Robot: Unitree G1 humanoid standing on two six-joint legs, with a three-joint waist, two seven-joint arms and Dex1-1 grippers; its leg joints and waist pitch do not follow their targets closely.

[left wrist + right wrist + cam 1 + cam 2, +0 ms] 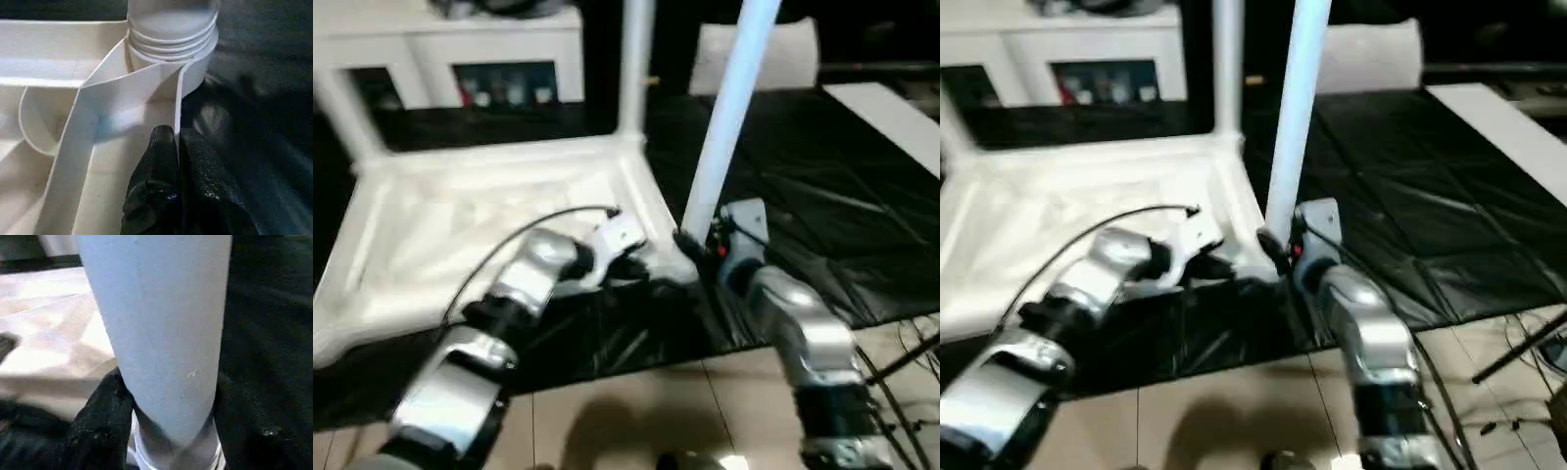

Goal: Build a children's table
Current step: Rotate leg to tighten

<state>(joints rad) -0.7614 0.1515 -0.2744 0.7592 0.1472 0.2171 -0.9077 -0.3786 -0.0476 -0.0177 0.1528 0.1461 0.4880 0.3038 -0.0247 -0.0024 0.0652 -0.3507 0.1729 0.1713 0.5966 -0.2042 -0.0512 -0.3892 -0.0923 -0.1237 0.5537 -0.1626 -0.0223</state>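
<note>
right gripper (697, 247) round leg (729, 113), left gripper (177, 161) pinching tabletop rim (178, 105)

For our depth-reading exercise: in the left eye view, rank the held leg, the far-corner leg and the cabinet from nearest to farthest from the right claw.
1. Held leg, at the right claw.
2. Far-corner leg, upright behind.
3. Cabinet, back left.
</note>
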